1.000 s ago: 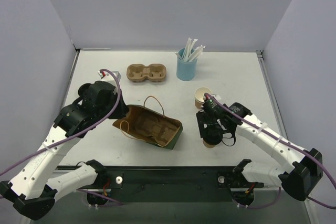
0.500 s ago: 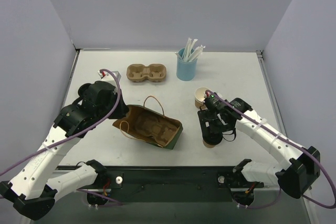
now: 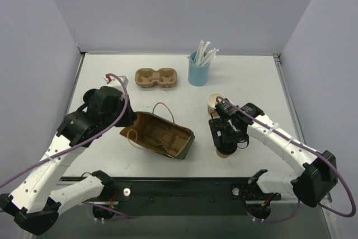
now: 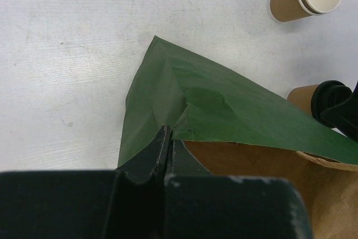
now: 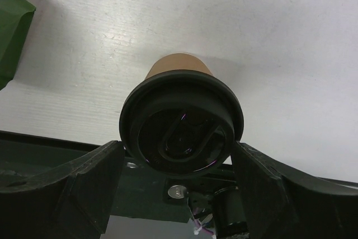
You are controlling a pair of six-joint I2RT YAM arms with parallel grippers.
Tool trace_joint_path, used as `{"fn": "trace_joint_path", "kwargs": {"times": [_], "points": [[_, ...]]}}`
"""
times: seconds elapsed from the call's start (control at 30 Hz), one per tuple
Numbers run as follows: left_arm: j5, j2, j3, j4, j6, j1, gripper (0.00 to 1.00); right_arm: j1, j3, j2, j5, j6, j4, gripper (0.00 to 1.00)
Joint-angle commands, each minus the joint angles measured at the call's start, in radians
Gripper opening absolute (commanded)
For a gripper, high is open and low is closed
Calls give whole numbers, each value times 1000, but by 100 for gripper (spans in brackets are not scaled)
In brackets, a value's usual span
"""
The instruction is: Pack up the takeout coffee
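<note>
White worktop [image 3: 251,82] between pale walls. At the left, the left hand [image 4: 166,139] is pressed together, pinching the green edge of a brown paper bag [image 3: 162,132] that stands upright, mouth open. Behind the bag sits a 2-hole pulp carrier [image 3: 156,78], then a blue cup [image 3: 198,74] of straws. The takeout coffee [image 3: 214,102] stands upright and open on the worktop, well apart from the bag. Just in front of it, the right hand [image 5: 178,146] straddles a black-lidded cup [image 5: 178,68], its 2 fingers close beside the lid; whether they squeeze it I cannot tell.
</note>
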Motion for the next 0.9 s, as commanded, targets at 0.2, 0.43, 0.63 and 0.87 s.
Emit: {"fn": "trace_joint_path", "kwargs": {"times": [0.2,0.43,0.63,0.87], "points": [[-6,-21,-7,-13,-10,6,0,-17,-21,21,18,21,-35,78],[-3,-19,-7,-8,-10,8,0,-23,14,6,39,19,-44,79],[8,-16,-12,1,-19,8,0,-36,8,3,49,14,-53,80],[9,-7,-6,4,-20,6,0,-43,20,1,46,-1,-53,81]]}}
